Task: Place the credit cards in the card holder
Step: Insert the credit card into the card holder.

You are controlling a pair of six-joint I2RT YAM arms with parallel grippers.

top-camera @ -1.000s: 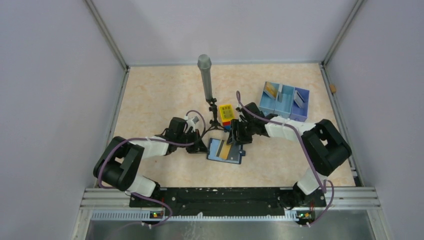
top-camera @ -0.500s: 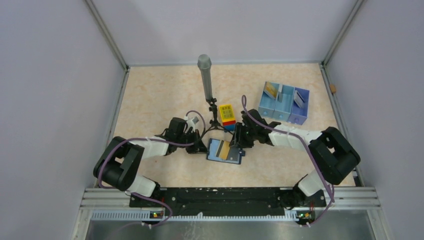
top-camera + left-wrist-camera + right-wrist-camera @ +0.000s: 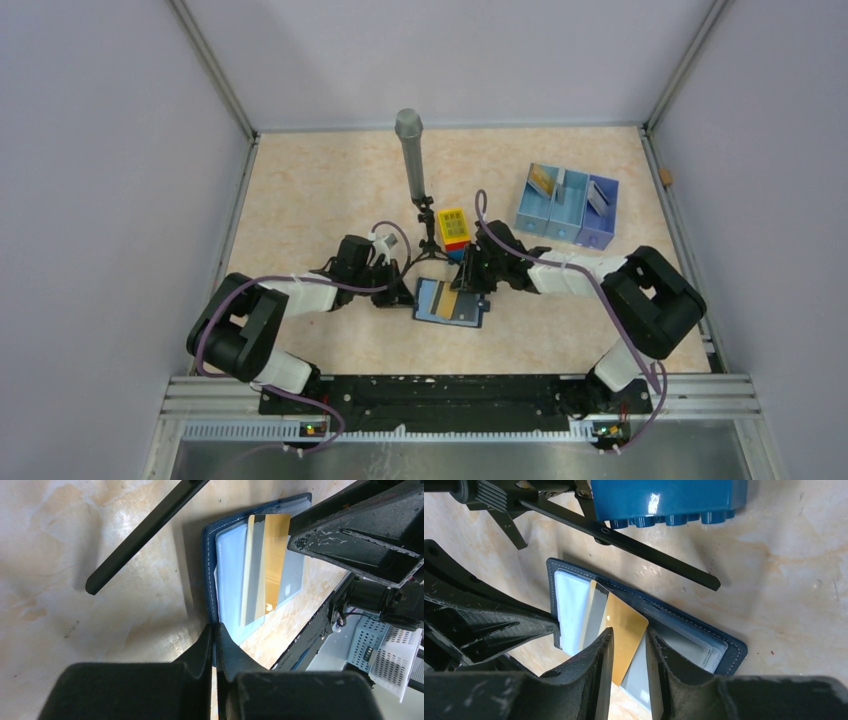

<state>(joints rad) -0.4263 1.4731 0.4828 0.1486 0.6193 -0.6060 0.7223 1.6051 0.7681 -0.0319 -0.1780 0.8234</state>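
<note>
The navy card holder lies open on the table, light blue inside. A gold card lies slanted across its middle on a grey card. In the left wrist view my left gripper is shut on the holder's near edge; the gold card and grey card lie beyond. In the right wrist view my right gripper is open by a narrow gap just over the gold card, grey card and holder. From above, the left gripper and right gripper flank the holder.
A yellow-topped toy brick block and a small tripod with a grey cylinder stand just behind the holder; a tripod leg runs close by. A pale blue three-compartment tray with more cards stands at the back right.
My right gripper barely moved: it stayed over the holder's right side and is still at the gold card. The left gripper and holder have not moved.
</note>
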